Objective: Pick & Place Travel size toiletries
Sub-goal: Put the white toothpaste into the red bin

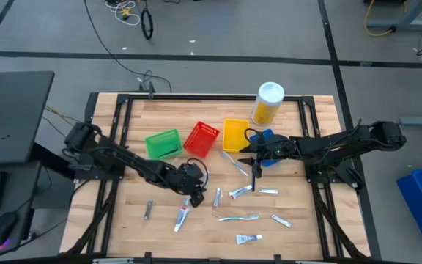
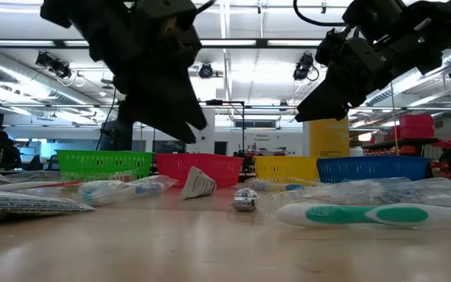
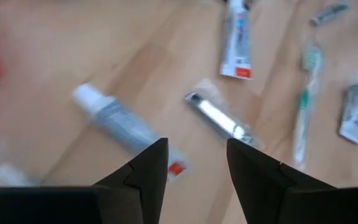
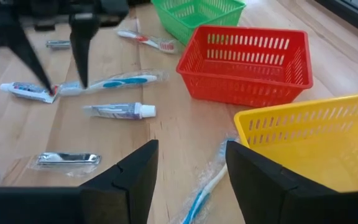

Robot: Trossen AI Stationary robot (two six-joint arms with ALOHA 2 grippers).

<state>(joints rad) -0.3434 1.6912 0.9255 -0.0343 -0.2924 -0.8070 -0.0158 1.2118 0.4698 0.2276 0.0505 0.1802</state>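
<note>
Toiletries (image 1: pixel 248 217) were seen scattered on the table (image 1: pixel 123 220); none was seen binned. Both grippers, left (image 1: pixel 187 199) and right (image 1: pixel 256 167), were held open and empty.

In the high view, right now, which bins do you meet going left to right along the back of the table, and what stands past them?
green bin → red bin → yellow bin → blue bin, partly under the right arm; the yellow bottle stands behind the yellow and blue ones.
</note>
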